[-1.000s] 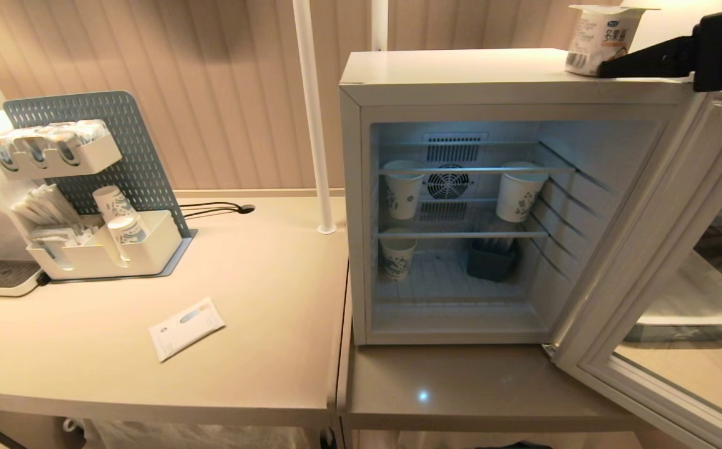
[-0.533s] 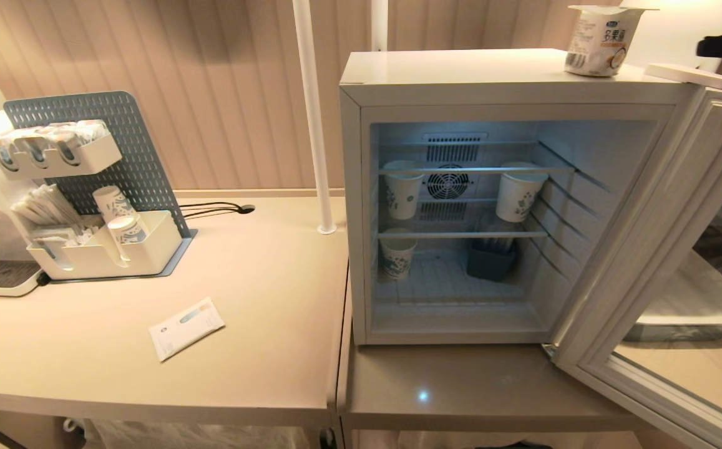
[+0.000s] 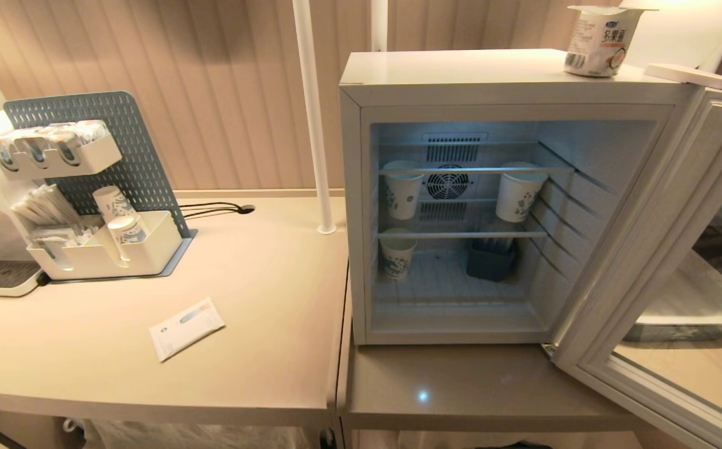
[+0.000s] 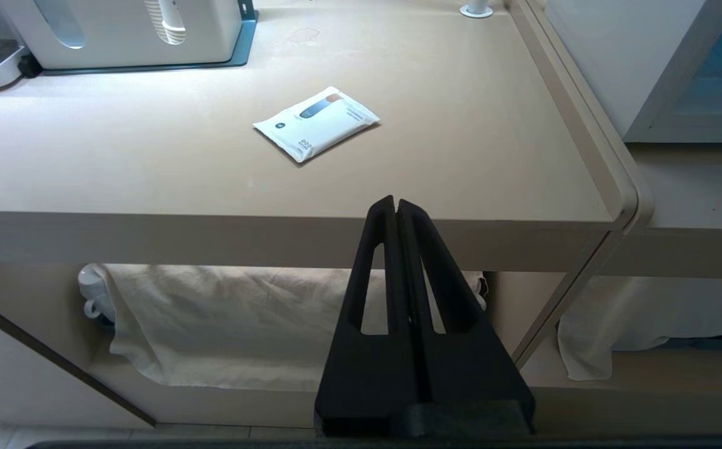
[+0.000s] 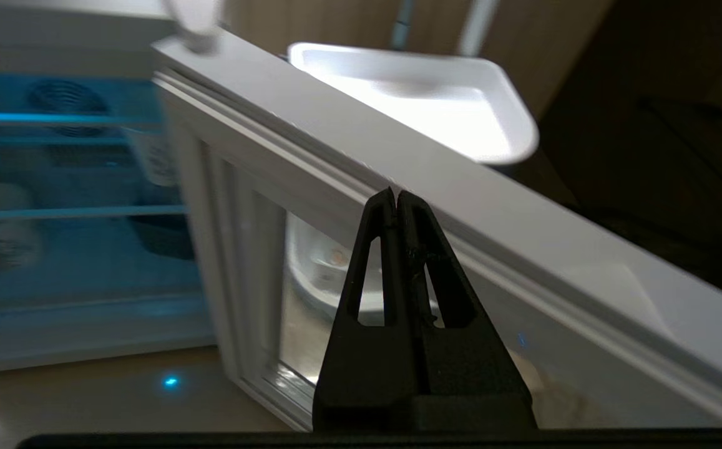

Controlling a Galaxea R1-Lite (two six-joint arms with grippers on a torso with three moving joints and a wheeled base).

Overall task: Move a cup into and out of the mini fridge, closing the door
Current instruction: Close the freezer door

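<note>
The cup (image 3: 601, 38), a short white tub with a foil lid, stands on top of the mini fridge (image 3: 498, 75) near its right edge. The fridge is lit inside and its glass door (image 3: 666, 262) hangs wide open to the right. No gripper shows in the head view. My right gripper (image 5: 396, 194) is shut and empty, hovering just above the top edge of the open door (image 5: 435, 187). My left gripper (image 4: 396, 202) is shut and empty, parked low in front of the table's edge (image 4: 273, 231).
Three paper cups (image 3: 403, 187) and a dark bin (image 3: 490, 259) sit on the fridge's shelves. A white packet (image 3: 186, 327) lies on the table, with an organiser rack (image 3: 98, 206) at the far left. A white tray (image 3: 697, 305) rests behind the open door.
The right gripper let go of the cup on the fridge top, drew back to the right out of the head view and shut. The cup stayed in place.
</note>
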